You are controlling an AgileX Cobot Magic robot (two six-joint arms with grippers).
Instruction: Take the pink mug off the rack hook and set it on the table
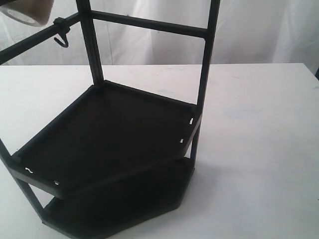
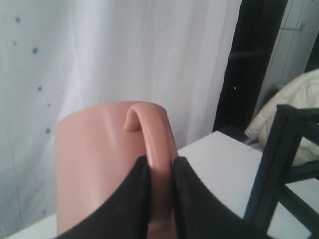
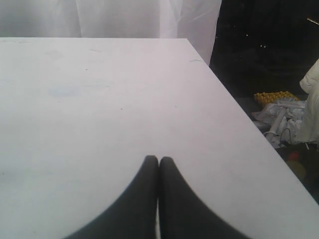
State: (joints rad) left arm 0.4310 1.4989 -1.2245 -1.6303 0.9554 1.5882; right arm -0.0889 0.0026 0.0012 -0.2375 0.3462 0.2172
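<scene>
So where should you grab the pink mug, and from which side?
By its loop handle, coming from the side where the handle sticks out. The pink mug has a wide, round, smooth wall, while the handle is a thin strip a gripper can pinch across. The left gripper is shut on it exactly that way.

Soft, even light washes the white table (image 1: 259, 124) nearly to glare. The black rack (image 1: 114, 134) reads as a dark mass with little detail and casts a faint shadow to its right. Every view is grainy, and the near mug (image 2: 99, 164) looks soft.
</scene>
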